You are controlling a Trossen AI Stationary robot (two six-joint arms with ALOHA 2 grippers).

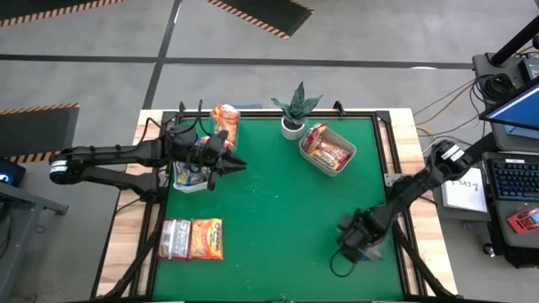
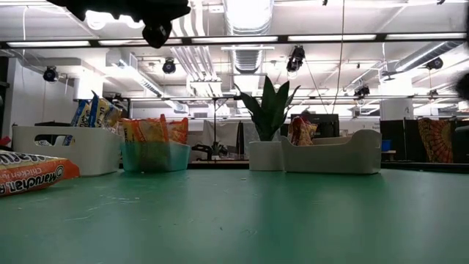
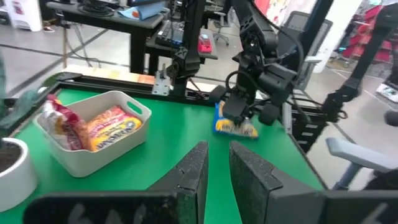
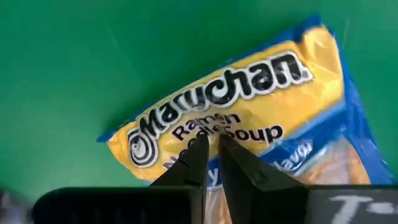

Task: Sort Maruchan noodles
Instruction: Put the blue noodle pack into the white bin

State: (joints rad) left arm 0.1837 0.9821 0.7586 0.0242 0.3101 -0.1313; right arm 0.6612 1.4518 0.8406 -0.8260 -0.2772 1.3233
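If lifted by a thin fold of film only, could slip and fall back, or land beside a bin. Right gripper low upon flat yellow-and-blue plastic noodle packet at table's right front; closed on it or not, cannot tell. Left gripper nearly closed, empty, by white plastic bin. Counted: three bins; two loose packets front left, silvery-grey packet and orange packet.

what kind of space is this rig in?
Probably a robotics lab or workshop: exposed ceiling ducts and strip lights, hazard-striped floor tape, and a monitor and keyboard beside the table.
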